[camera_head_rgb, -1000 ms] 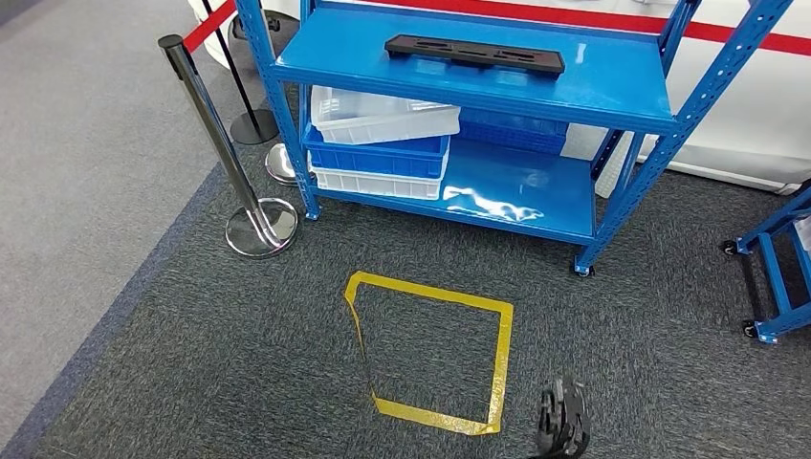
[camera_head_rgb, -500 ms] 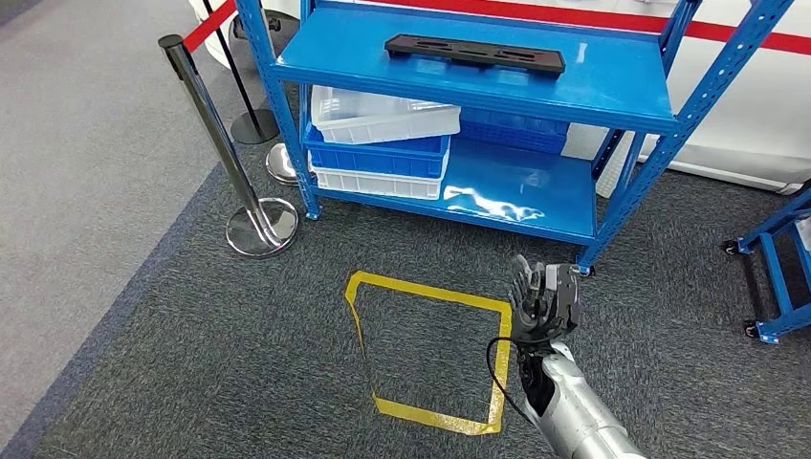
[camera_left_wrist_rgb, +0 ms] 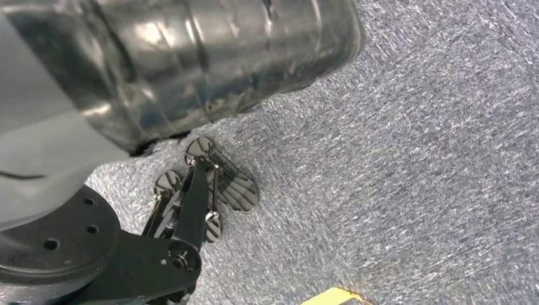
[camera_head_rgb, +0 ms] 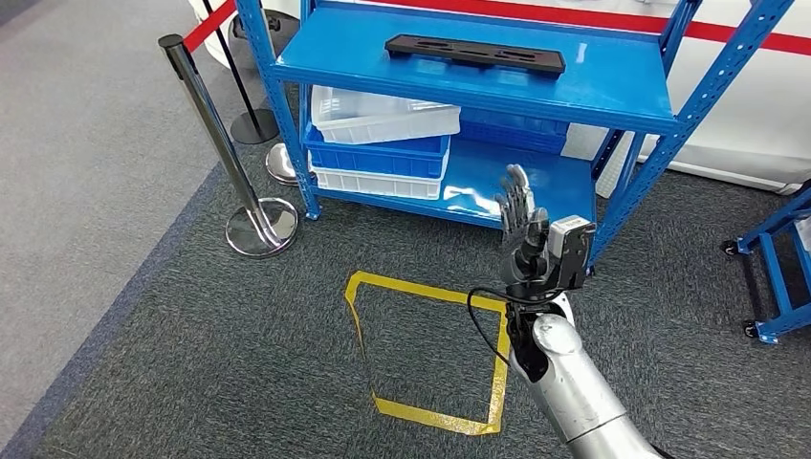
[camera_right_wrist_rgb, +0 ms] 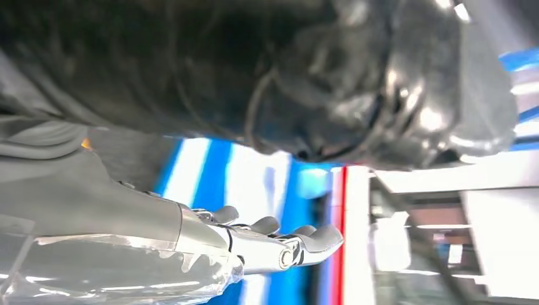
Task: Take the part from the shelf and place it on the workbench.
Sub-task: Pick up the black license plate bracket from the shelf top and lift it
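**A:** Head view first. Where is the long flat black plastic part (camera_head_rgb: 475, 54)?

**B:** It lies flat on the top board of the blue metal shelf unit (camera_head_rgb: 612, 91), towards the back, running nearly along the board's length. Nothing touches it.

**A:** And the right hand (camera_head_rgb: 524, 242)?

**B:** Raised on its silver arm (camera_head_rgb: 574, 392), fingers (camera_head_rgb: 514, 196) pointing up and held apart, gripping nothing. It stands in front of the lower board of the shelf unit, well below the black part and apart from it. The right wrist view shows the same fingers stretched out with nothing between them, against a blur of blue and white.

**A:** The left hand (camera_left_wrist_rgb: 203, 190)?

**B:** In the left wrist view it hangs over the dark grey carpet (camera_left_wrist_rgb: 413, 159); dark fingers point down at the floor with nothing in them. I cannot tell whether they are spread or drawn together.

**A:** What else is around?

**B:** On the lower board sits a stack of plastic bins: a white bin (camera_head_rgb: 378, 115) on top, a blue bin (camera_head_rgb: 378, 158) under it, another white one below. On the floor before the shelf is a square outline of yellow tape (camera_head_rgb: 430, 349). To the left stands a chrome barrier post (camera_head_rgb: 215, 143) on a round base, with a red belt (camera_head_rgb: 206, 27) running off from it.
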Controlling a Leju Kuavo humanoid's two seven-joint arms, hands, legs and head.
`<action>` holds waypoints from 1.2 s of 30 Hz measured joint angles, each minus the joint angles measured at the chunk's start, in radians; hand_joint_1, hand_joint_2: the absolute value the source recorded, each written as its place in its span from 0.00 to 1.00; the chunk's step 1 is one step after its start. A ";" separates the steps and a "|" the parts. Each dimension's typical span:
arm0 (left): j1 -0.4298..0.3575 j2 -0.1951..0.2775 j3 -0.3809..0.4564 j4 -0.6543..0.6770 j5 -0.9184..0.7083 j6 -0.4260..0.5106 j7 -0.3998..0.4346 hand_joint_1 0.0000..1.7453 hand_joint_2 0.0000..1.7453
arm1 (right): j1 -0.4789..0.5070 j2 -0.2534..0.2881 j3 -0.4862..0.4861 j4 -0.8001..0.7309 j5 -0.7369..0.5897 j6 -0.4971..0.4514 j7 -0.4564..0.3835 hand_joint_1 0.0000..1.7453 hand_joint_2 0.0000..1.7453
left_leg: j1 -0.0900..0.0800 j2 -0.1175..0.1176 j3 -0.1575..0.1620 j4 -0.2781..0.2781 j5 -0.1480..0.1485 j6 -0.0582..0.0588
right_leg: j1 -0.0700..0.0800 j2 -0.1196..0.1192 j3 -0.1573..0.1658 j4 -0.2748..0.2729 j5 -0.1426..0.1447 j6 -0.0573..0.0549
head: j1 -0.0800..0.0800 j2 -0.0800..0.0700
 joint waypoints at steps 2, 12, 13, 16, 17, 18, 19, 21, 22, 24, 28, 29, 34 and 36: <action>-0.001 0.000 -0.007 0.001 -0.005 0.002 0.000 0.00 0.00 | 0.009 -0.002 0.001 -0.067 0.032 -0.020 -0.004 0.00 0.00 | 0.000 0.000 0.000 0.000 0.000 0.000 | 0.000 0.000 0.000 0.000 0.000 0.000 | 0.000 0.000; -0.005 0.000 -0.070 0.007 -0.044 0.005 -0.005 0.00 0.00 | 0.071 -0.039 0.028 -0.385 0.212 -0.125 0.026 0.00 0.00 | 0.000 0.000 0.000 0.000 0.000 0.000 | 0.000 0.000 0.000 0.000 0.000 0.000 | 0.000 0.000; -0.006 0.000 -0.079 0.007 -0.051 0.004 -0.006 0.00 0.00 | 0.077 -0.046 0.034 -0.418 0.237 -0.136 0.033 0.00 0.00 | 0.000 0.000 0.000 0.000 0.000 0.000 | 0.000 0.000 0.000 0.000 0.000 0.000 | 0.000 0.000; -0.008 0.000 -0.101 0.009 -0.073 0.000 -0.009 0.00 0.00 | 0.091 -0.064 0.045 -0.498 0.305 -0.168 0.059 0.00 0.00 | 0.000 0.000 0.000 0.000 0.000 0.000 | 0.000 0.000 0.000 0.000 0.000 0.000 | 0.000 0.000; -0.008 0.000 -0.107 0.009 -0.080 -0.003 -0.010 0.00 0.00 | 0.096 -0.070 0.048 -0.522 0.327 -0.179 0.068 0.00 0.00 | 0.000 0.000 0.000 0.000 0.000 0.000 | 0.000 0.000 0.000 0.000 0.000 0.000 | 0.000 0.000; -0.008 0.000 -0.114 0.009 -0.087 -0.006 -0.011 0.00 0.00 | 0.100 -0.075 0.050 -0.547 0.350 -0.190 0.078 0.00 0.00 | 0.000 0.000 0.000 0.000 0.000 0.000 | 0.000 0.000 0.000 0.000 0.000 0.000 | 0.000 0.000; -0.008 0.001 -0.120 0.009 -0.095 -0.009 -0.013 0.00 0.00 | 0.104 -0.081 0.052 -0.570 0.371 -0.200 0.088 0.00 0.00 | 0.000 0.000 0.000 0.000 0.000 0.000 | 0.000 0.000 0.000 0.000 0.000 0.000 | 0.000 0.000; -0.008 0.001 -0.131 0.009 -0.108 -0.016 -0.015 0.00 0.00 | 0.111 -0.091 0.057 -0.610 0.400 -0.216 0.105 0.00 0.00 | 0.000 0.000 0.000 0.000 0.000 0.000 | 0.000 0.000 0.000 0.000 0.000 0.000 | 0.000 0.000; -0.009 0.002 -0.137 0.009 -0.115 -0.020 -0.015 0.00 0.00 | 0.114 -0.096 0.060 -0.627 0.404 -0.221 0.112 0.00 0.00 | 0.000 0.000 0.000 0.000 0.000 0.000 | 0.000 0.000 0.000 0.000 0.000 0.000 | 0.000 0.000; -0.009 0.002 -0.150 0.009 -0.123 -0.029 -0.015 0.00 0.00 | 0.119 -0.104 0.064 -0.657 0.393 -0.224 0.119 0.00 0.00 | 0.000 0.000 0.000 0.000 0.000 0.000 | 0.000 0.000 0.000 0.000 0.000 0.000 | 0.000 0.000; -0.010 0.004 -0.170 0.011 -0.128 -0.046 -0.014 0.00 0.00 | 0.129 -0.119 0.068 -0.698 0.370 -0.222 0.121 0.00 0.00 | 0.000 0.000 0.000 0.000 0.000 0.000 | 0.000 0.000 0.000 0.000 0.000 0.000 | 0.000 0.000; -0.010 0.005 -0.174 0.011 -0.130 -0.048 -0.013 0.00 0.00 | 0.130 -0.122 0.068 -0.706 0.368 -0.221 0.121 0.00 0.00 | 0.000 0.000 0.000 0.000 0.000 0.000 | 0.000 0.000 0.000 0.000 0.000 0.000 | 0.000 0.000; -0.011 0.010 -0.194 0.012 -0.134 -0.047 -0.006 0.00 0.00 | 0.137 -0.131 0.071 -0.735 0.363 -0.214 0.120 0.00 0.00 | 0.000 0.000 0.000 0.000 0.000 0.000 | 0.000 0.000 0.000 0.000 0.000 0.000 | 0.000 0.000; -0.011 0.012 -0.201 0.012 -0.135 -0.047 -0.006 0.00 0.00 | 0.138 -0.133 0.073 -0.743 0.359 -0.214 0.120 0.00 0.00 | 0.000 0.000 0.000 0.000 0.000 0.000 | 0.000 0.000 0.000 0.000 0.000 0.000 | 0.000 0.000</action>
